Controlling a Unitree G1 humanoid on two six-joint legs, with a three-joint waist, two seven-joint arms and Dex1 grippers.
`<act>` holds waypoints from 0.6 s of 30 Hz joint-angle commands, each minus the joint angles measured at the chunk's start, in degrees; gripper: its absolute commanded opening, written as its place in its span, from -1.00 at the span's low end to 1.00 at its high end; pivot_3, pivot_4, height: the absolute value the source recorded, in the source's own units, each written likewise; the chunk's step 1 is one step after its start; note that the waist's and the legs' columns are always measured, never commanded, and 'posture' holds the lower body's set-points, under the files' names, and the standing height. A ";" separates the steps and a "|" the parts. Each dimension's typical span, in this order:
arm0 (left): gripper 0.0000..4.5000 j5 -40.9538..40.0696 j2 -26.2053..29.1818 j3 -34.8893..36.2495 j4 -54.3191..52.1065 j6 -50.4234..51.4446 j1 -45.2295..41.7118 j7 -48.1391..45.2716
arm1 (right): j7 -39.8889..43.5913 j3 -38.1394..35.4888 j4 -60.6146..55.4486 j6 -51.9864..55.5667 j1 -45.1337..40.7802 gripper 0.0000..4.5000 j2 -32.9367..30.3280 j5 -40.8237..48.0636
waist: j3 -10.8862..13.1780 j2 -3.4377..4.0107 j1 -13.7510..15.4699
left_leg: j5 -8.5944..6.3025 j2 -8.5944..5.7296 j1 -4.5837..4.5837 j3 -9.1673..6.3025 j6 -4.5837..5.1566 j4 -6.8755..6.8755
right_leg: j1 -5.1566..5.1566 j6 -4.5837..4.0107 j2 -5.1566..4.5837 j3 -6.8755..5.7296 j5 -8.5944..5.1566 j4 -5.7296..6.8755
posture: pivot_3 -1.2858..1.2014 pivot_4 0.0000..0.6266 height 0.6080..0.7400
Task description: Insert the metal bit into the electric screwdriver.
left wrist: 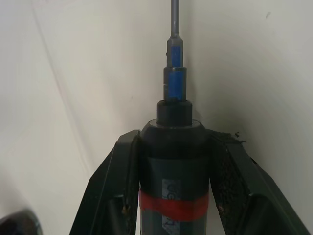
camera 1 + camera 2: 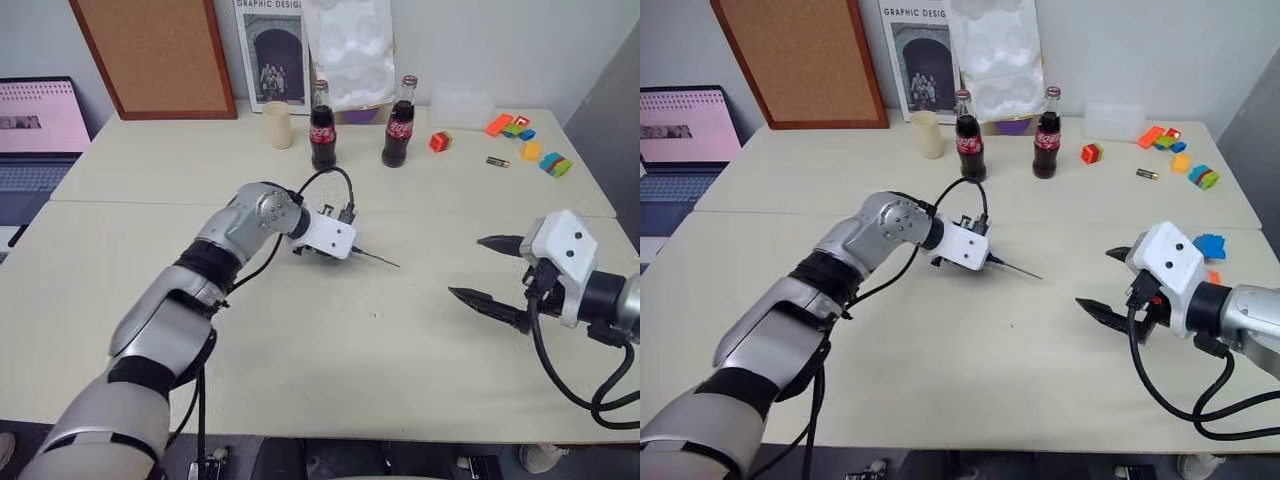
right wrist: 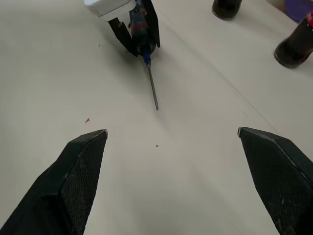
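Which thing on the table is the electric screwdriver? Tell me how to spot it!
Find the big pale table, then follow the silver arm on the left side to its left end effector. Clamped between its black fingers is the electric screwdriver, a slim black pen-shaped tool. It alone has a red band, a blue tip and the thin metal bit sticking out.

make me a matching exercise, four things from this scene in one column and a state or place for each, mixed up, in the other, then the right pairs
Things
1. bit
2. screwdriver
3. right gripper
4. cola bottles

States or places
A. open, holding nothing
B. upright at the far side of the table
C. sticking out of the blue tip
D. clamped in the left gripper

Pairs: 1-C, 2-D, 3-A, 4-B
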 commanded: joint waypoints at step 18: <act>0.99 0.74 -3.92 1.96 2.73 0.43 2.07 -3.64 | 1.83 2.07 -0.44 -0.83 -2.74 1.00 0.06 -0.39 | -0.05 0.01 0.06 | 0.00 0.01 0.39 -0.02 0.00 0.05 | 0.42 0.01 0.00 -0.01 0.00 0.03 | 0.03 -0.52 1.00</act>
